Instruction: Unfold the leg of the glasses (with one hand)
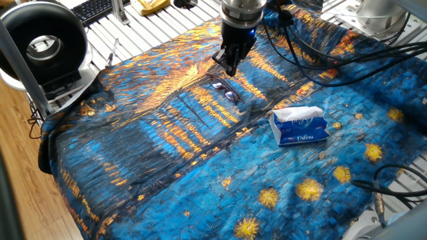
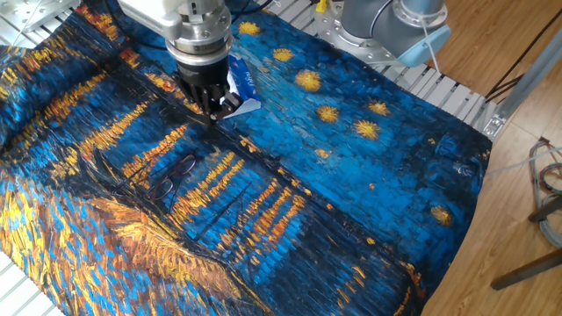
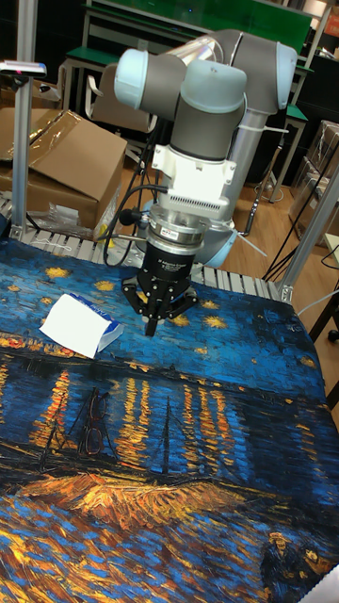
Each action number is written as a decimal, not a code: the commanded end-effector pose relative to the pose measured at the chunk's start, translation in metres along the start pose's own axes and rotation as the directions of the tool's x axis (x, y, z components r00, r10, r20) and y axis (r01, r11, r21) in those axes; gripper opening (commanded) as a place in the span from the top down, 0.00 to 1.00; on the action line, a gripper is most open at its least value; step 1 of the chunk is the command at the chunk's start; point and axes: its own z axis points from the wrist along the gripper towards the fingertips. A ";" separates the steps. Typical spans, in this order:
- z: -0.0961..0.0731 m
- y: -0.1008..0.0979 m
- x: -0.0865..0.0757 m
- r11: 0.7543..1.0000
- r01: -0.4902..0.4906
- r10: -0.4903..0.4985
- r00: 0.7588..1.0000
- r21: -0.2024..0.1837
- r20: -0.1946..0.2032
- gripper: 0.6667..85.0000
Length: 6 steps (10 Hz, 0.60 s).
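Only blurred writing — tissue pack.

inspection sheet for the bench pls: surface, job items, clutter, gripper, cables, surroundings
Surface: painted blue-and-orange cloth over the table, wrinkled.
Job's things: glasses flat on the cloth, untouched.
Clutter: tissue pack on the cloth, apart from the glasses.
Gripper: gripper above the cloth beside the glasses, fingers together, holding nothing.
Cables: black cables trailing across the cloth behind the arm.
Surroundings: fan and keyboard past the cloth edge; cardboard boxes behind.
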 end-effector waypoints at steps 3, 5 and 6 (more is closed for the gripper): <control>-0.001 0.008 -0.001 0.999 0.016 -0.016 1.000 -0.037 0.006 1.00; -0.001 0.003 -0.006 0.999 0.044 -0.043 0.999 -0.015 0.024 1.00; -0.002 0.009 -0.012 0.997 0.062 -0.060 0.997 -0.039 0.052 1.00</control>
